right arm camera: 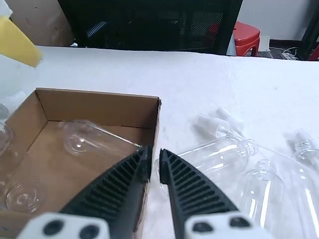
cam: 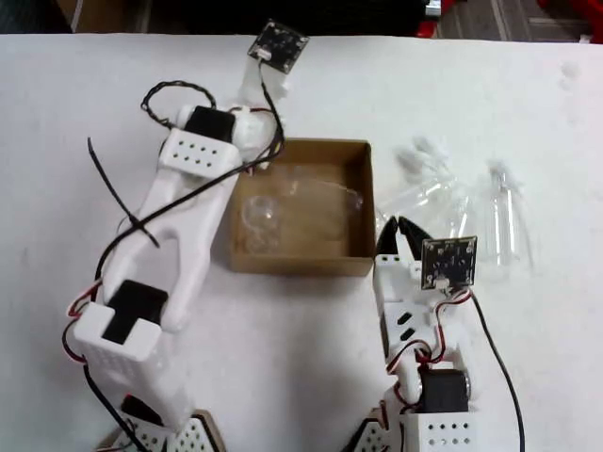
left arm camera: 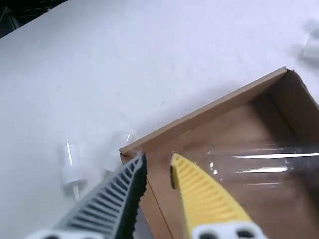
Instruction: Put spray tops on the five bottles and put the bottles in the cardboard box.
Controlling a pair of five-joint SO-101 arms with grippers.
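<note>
1. My left gripper (left arm camera: 158,167) has one grey ribbed finger and one yellow. They stand moderately apart, holding nothing, over a corner of the cardboard box (cam: 301,264).
2. My right gripper (right arm camera: 154,158) has black ridged fingers with a narrow slit between them. It grips nothing and sits just beside the box's right wall.
3. The box is shallow, brown and matte, and the glossy, clear boxed bottles (cam: 273,215) lie in it on their sides.
4. The round, transparent loose bottles (right arm camera: 224,157) lie on the white table (cam: 528,104) right of the box, with white spray tops (right arm camera: 214,122) near them.
5. A lone spray top (left arm camera: 72,172) lies outside the box's corner.
</note>
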